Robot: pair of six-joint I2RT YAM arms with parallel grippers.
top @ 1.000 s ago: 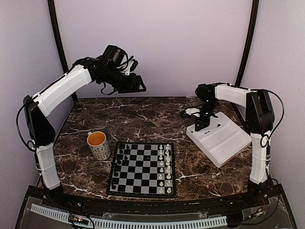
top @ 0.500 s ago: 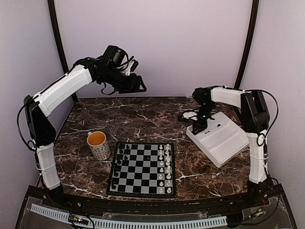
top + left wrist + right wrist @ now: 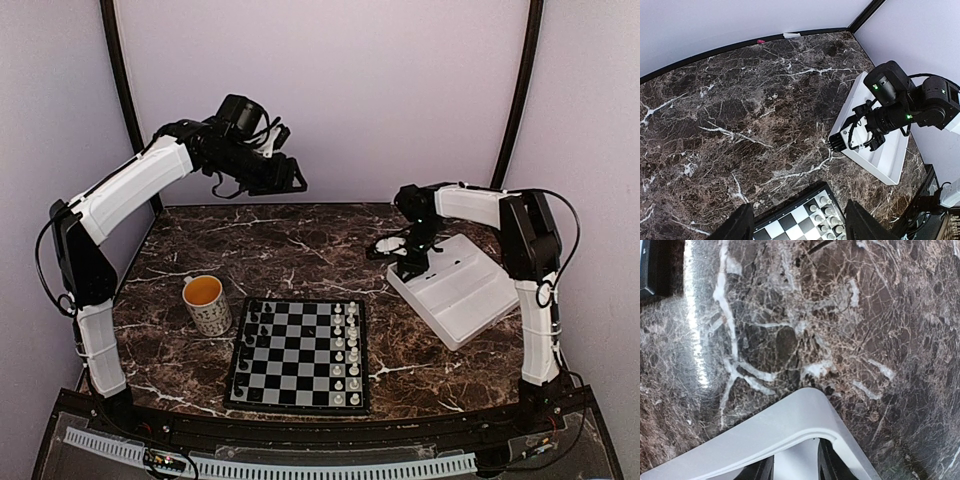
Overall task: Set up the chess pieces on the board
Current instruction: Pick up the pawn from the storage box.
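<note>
- Risk sits mostly with the right gripper (image 3: 796, 467). It hangs low over the far-left corner of the white tray (image 3: 470, 300), fingers a little apart with only tray floor between them, holding nothing I can see. A drop or sideways move from here could catch the rim and shove the tray.
- The chess pieces (image 3: 251, 335) are tiny, so a pinch slightly off-centre would likely flick one across the marble table (image 3: 300, 250).
- They stand in the left columns of the board (image 3: 298, 356), at the near middle. A careless set-down could topple them, or the white pieces (image 3: 346, 345) in the right columns.
- The left gripper (image 3: 799, 220) is raised high at the far left, jaws wide and empty, well apart from everything. I judge it little hazard.
- The right wrist view gives the finger gap and tray corner close up, which the top view cannot resolve. Only the top view shows the whole board and the mug (image 3: 208, 303) just left of it. No view tells whether a piece lies in the tray.
</note>
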